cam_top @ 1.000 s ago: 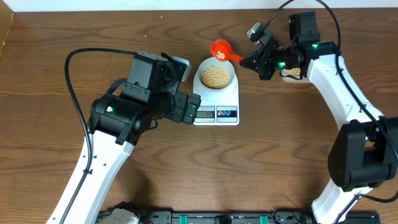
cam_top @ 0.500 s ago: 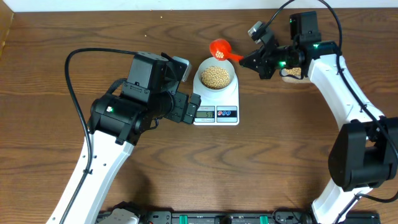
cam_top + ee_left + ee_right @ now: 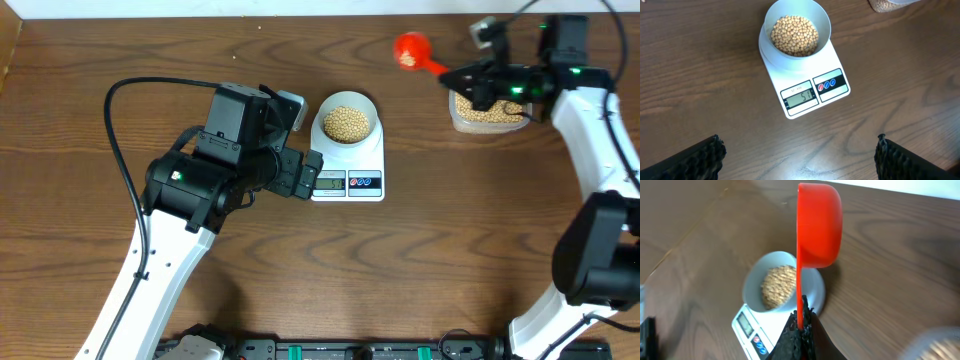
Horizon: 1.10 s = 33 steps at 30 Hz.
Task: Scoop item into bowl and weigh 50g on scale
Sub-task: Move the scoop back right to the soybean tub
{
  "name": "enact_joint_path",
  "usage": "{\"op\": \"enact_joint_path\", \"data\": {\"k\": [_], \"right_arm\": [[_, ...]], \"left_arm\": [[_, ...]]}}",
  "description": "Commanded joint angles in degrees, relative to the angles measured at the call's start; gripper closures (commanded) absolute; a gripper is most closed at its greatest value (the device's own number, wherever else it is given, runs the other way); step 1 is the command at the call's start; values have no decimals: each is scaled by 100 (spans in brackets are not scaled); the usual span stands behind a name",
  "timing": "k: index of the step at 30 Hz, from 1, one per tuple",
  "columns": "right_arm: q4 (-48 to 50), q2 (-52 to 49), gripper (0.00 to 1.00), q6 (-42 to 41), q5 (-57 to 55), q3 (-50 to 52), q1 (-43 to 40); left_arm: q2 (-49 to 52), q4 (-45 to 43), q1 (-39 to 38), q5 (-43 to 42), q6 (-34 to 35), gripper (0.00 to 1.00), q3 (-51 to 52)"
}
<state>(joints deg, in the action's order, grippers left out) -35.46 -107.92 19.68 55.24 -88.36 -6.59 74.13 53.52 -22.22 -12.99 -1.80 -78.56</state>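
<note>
Right pincer (image 3: 458, 75) grips the scoop (image 3: 409, 49) at one o'clock from the scale (image 3: 837, 67), whose bowl (image 3: 823, 22) holds beans (image 3: 794, 35); left pincer (image 3: 799, 147) gapes

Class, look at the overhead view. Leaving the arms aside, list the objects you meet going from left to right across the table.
bowl on the scale → red scoop → clear tub

White arms (image 3: 150, 272), black joints (image 3: 188, 186), black fingers (image 3: 695, 161)
</note>
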Motion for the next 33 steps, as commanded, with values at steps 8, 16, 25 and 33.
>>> {"op": "enact_joint_path", "data": {"k": [8, 16, 25, 33], "right_arm": [[-1158, 758, 99, 466, -1956, -122, -828], [-1187, 879, 99, 942, -3941, -120, -323], [-1193, 879, 99, 1233, -7047, -120, 680], [-1196, 879, 99, 1228, -7049, -120, 852]], "left_arm": [[24, 0, 24, 57, -96, 2, -31], [24, 0, 24, 57, -96, 2, -31], [24, 0, 24, 57, -96, 2, -31], [24, 0, 24, 57, -96, 2, -31]]}}
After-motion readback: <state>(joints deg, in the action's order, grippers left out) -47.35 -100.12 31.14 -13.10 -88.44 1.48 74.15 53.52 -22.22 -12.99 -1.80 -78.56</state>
